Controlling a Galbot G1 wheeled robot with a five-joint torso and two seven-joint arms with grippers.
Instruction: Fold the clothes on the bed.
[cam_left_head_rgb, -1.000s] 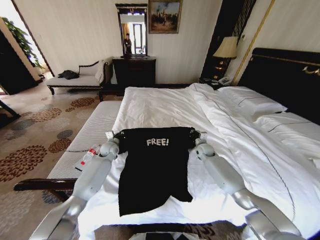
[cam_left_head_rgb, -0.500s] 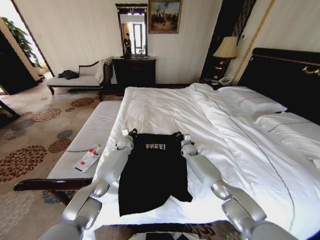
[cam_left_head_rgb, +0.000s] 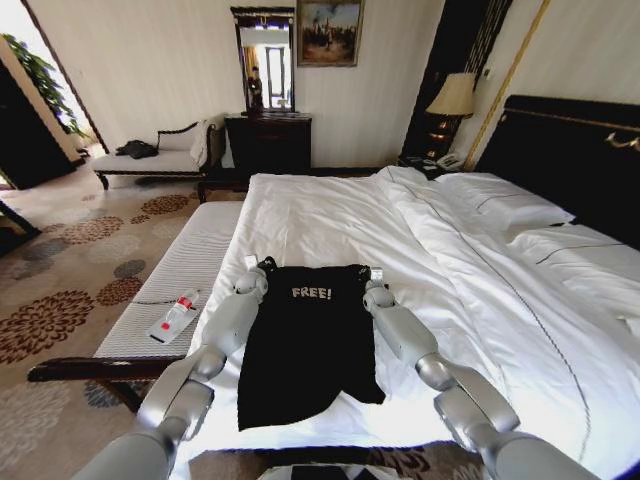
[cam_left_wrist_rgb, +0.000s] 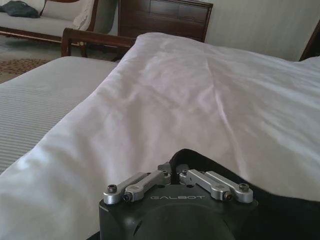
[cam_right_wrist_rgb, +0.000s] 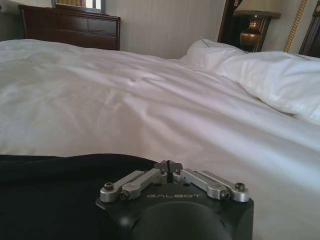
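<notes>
T-shirt (cam_left_head_rgb: 310, 345) top corners pinched by left gripper (cam_left_head_rgb: 262, 267) and right gripper (cam_left_head_rgb: 362, 272), jaws closed; bare bed (cam_left_head_rgb: 330, 210) at 12 o'clock.

Pale striped walls (cam_left_head_rgb: 180, 60) enclosed the room. A dark wooden dresser (cam_left_head_rgb: 268, 143) stood against the far wall under a tall mirror (cam_left_head_rgb: 264, 60) and a framed painting (cam_left_head_rgb: 329, 32). A cream chaise lounge (cam_left_head_rgb: 160, 153) sat beside it. Patterned carpet (cam_left_head_rgb: 70, 260) covered the floor, and an unlit lamp (cam_left_head_rgb: 455, 97) stood near the corner.
</notes>
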